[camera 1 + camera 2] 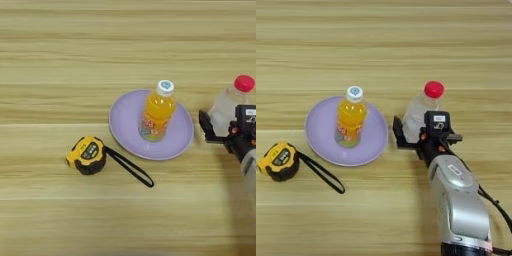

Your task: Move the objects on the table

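A clear bottle with a red cap stands on the wooden table, right of a purple plate. My right gripper is open around it low on its body, one black finger on its left side and the other on its right. In the left eye view the same gripper and clear bottle sit at the right edge. The orange-juice bottle with a white cap stands upright on the plate. A yellow-black tape measure lies left of the plate, its black strap trailing to the right.
My silver forearm comes in from the bottom right, with a black cable along its right side. Bare wood spans the far half of the table and the near left.
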Tool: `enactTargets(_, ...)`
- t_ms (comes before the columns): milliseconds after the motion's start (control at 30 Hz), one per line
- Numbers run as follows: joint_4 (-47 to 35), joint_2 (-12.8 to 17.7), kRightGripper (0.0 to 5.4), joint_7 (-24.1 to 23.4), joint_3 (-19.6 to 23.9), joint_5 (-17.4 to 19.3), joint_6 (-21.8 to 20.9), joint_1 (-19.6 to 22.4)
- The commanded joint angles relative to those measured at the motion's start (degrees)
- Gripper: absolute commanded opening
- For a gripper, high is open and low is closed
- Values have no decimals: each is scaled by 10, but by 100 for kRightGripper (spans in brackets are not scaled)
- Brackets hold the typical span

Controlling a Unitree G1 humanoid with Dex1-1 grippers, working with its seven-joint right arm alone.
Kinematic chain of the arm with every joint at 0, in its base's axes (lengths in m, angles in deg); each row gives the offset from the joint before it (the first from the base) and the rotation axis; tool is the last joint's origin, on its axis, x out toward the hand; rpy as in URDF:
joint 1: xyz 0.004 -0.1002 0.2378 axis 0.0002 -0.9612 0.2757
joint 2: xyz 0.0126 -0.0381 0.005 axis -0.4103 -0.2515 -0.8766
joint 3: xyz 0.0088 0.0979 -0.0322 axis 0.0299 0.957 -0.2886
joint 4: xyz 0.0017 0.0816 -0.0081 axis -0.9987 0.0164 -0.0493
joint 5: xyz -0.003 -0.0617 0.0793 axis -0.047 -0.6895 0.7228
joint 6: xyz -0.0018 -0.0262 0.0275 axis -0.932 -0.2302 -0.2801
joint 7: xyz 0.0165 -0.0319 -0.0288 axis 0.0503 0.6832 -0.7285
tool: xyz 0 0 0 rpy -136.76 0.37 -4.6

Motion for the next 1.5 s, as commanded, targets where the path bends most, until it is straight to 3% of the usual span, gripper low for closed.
enactTargets(33, -46, 12, 537, -6, 11, 7, -6, 17)
enactTargets(500, -116, 7, 537, -6, 23, 25, 15, -40)
enactTargets(767, -182, 4, 537, 1, 34, 43, 36, -96)
enactTargets(1233, -231, 23, 537, 31, 57, 61, 63, -168)
enactTargets(1500, -273, 50, 537, 85, 49, 73, 69, -205)
